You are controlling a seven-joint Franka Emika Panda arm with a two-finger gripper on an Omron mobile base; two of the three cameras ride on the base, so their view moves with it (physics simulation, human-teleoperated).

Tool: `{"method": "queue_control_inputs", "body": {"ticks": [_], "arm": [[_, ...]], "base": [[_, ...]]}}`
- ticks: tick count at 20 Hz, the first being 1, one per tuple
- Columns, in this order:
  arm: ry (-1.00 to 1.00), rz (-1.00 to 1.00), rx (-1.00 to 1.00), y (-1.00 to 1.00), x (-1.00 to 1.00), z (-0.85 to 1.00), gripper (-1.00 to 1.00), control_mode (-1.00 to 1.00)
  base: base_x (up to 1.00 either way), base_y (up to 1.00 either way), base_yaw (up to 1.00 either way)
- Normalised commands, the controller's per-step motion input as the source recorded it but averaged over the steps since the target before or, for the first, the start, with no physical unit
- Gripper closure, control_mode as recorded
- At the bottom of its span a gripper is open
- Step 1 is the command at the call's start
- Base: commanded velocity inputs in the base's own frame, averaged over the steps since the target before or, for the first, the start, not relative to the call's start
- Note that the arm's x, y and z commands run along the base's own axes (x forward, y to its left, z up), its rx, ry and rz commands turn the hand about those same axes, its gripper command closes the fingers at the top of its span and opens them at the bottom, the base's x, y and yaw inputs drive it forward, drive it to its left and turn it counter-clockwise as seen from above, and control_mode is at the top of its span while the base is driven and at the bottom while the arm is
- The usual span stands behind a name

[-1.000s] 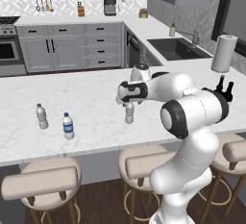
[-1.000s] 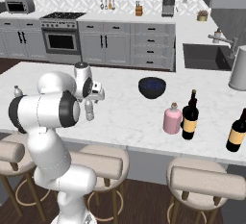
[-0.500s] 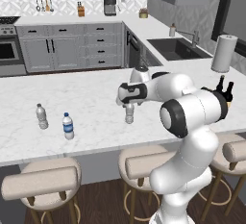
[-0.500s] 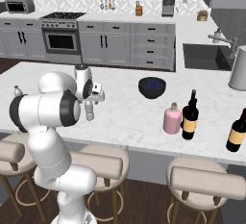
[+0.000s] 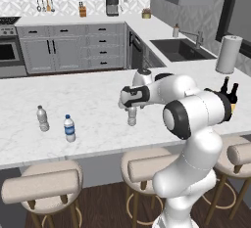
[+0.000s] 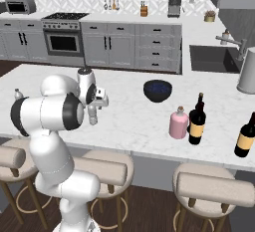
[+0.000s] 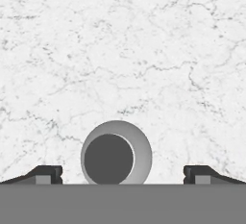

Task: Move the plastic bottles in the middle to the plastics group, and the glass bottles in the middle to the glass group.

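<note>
Little had moved since the earlier frames — the gripper [image 5: 131,108] had only crept a touch lower over the clear water bottle [image 5: 132,117] in the middle of the marble counter [image 5: 93,95], and the bottles sat where they were. The hand view looked straight down on the bottle's cap [image 7: 116,153], centred between the two fingertips [image 7: 45,174], which stood wide apart with nothing between them touching — jaws released, not yet gripping.

So the descent looked nearly lined up; closing on the bottle was likely the step in hand. Nothing sorted yet, by the look of it.

The plastics group stood well to the left: a clear bottle [image 5: 42,118] and a blue-labelled bottle [image 5: 69,128]. The pink bottle [image 6: 178,123] and the yellow-labelled wine bottle [image 6: 197,119] waited side by side in the right base view, a dark bowl [image 6: 158,90] behind them. Another dark bottle [image 6: 244,135] stood further right — presumably the glass group.
</note>
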Motion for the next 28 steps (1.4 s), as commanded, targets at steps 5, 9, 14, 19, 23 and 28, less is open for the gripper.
{"method": "queue_control_inputs", "body": {"ticks": [5,9,14,19,23,28], "arm": [[0.0,0.0,0.0,0.04,0.0,-0.07,-1.0,-1.0],[-0.01,0.0,0.0,0.06,0.01,-0.05,-1.0,-1.0],[0.0,0.0,0.0,0.03,0.0,-0.08,-1.0,-1.0],[0.0,0.0,0.0,0.0,0.0,0.0,-1.0,-1.0],[-0.02,0.0,0.0,0.0,0.09,0.0,-1.0,-1.0],[-0.07,0.0,0.0,0.0,0.0,-0.01,-1.0,-1.0]], "base": [[0.0,0.0,0.0],[0.0,0.0,0.0],[0.0,0.0,0.0],[0.0,0.0,0.0],[0.0,0.0,0.0],[0.0,0.0,0.0]]}}
